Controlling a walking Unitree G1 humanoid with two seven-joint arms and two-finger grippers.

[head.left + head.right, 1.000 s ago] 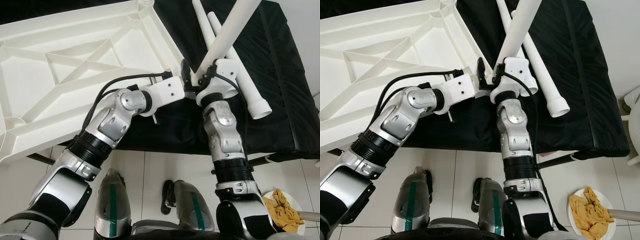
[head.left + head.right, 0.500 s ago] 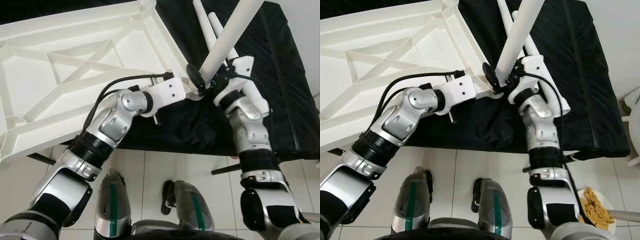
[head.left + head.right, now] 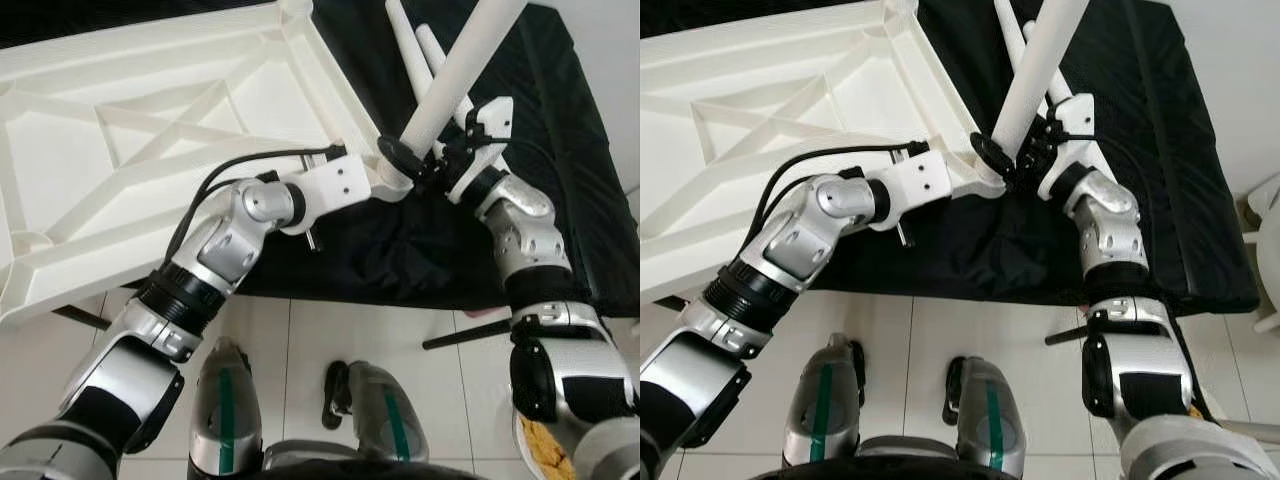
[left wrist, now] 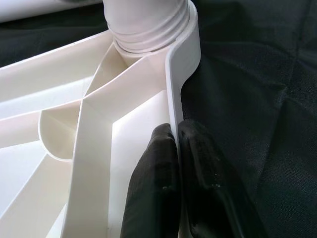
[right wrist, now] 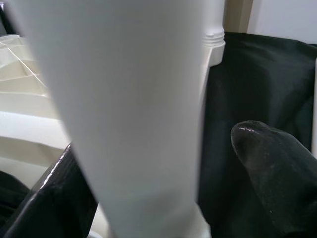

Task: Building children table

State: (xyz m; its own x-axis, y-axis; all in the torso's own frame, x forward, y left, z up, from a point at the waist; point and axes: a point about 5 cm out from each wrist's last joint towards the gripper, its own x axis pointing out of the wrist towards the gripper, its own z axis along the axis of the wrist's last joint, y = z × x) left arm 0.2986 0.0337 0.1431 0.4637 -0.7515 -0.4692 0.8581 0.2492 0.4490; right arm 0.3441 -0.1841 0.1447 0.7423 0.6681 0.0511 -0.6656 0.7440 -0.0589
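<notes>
Left tool [image 4: 176, 163] clamped on upturned tabletop [image 3: 150, 130] rim to steady the corner socket, right tool [image 3: 425, 172] open around leg [image 3: 455, 75] standing in that socket, likely for screwing in, over black-draped surface [image 3: 560, 180].

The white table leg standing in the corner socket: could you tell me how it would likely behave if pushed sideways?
The table leg looks stiff, probably hollow and light. Tall and slanted in the tabletop corner socket, it may tip if pushed. Round, so it would likely roll on the black cloth.
</notes>
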